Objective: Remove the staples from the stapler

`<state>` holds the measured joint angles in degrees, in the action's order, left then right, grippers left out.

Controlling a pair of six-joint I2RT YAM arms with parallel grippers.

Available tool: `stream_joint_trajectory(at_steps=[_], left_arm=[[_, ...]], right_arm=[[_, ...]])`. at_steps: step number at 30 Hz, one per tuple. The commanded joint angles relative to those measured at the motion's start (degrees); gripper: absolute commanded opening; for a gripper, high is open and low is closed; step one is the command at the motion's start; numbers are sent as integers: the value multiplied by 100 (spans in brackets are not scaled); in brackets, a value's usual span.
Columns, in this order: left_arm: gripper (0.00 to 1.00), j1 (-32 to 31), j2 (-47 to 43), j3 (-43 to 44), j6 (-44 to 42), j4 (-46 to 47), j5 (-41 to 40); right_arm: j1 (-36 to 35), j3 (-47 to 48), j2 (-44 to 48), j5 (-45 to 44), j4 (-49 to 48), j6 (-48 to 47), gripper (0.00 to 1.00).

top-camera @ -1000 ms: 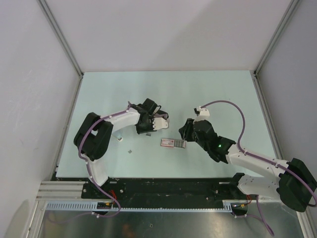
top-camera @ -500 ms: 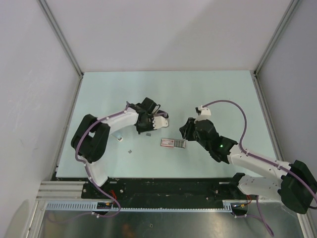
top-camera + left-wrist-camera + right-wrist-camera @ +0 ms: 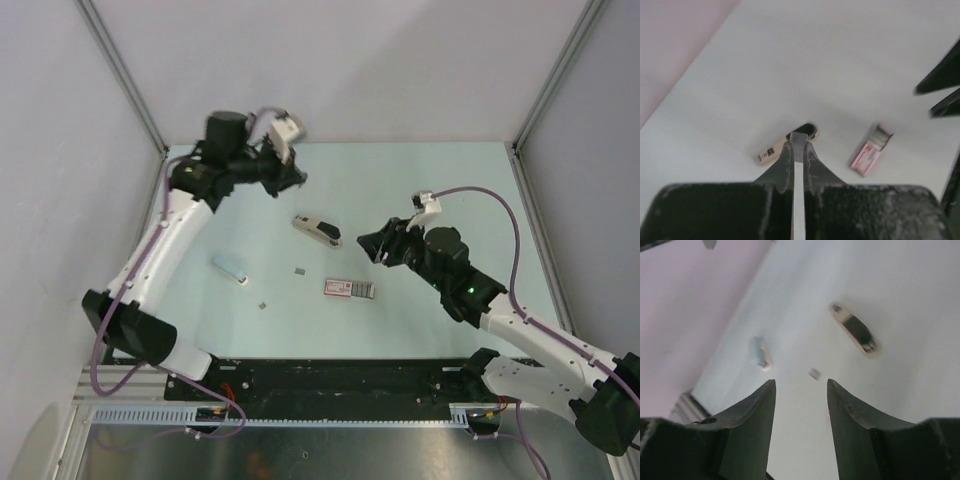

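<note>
Cream-and-black stapler (image 3: 769, 152) partly hidden behind pressed-together left fingers (image 3: 782, 167), edges blurred

we see a pale green table (image 3: 420, 180) walled in grey. near its middle lies a black and beige oblong piece (image 3: 316, 230), running from 10 to 4 o'clock. well apart at its 8 o'clock rests a thin grey-blue bar (image 3: 229, 269). a small grey scrap (image 3: 299, 269) sits near the piece at 7 o'clock, and a second scrap (image 3: 262, 305) lies farther out the same way.
</note>
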<state>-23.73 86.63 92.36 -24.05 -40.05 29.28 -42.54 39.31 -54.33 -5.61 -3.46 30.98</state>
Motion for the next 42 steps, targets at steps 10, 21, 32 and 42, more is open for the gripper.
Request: stream_joint_trajectory(at_steps=[10,21,32,42], left_arm=[[2,398,-1023,-561,5554,3013,4163],[3,380,-1320,-1672,7282,5270,4377],[4,370,-1444,-1834,7227,5310,4297],[4,355,-1539,-1982,7134,5315,4249]], right_arm=[[207,1196,-554,2921,-2722,929,58],[-17,1518,-741,2837,-2962,912,58],[-248,1663,-875,2590,-2724,652,54],[-310,1686,-928,2466,-2726,661,48]])
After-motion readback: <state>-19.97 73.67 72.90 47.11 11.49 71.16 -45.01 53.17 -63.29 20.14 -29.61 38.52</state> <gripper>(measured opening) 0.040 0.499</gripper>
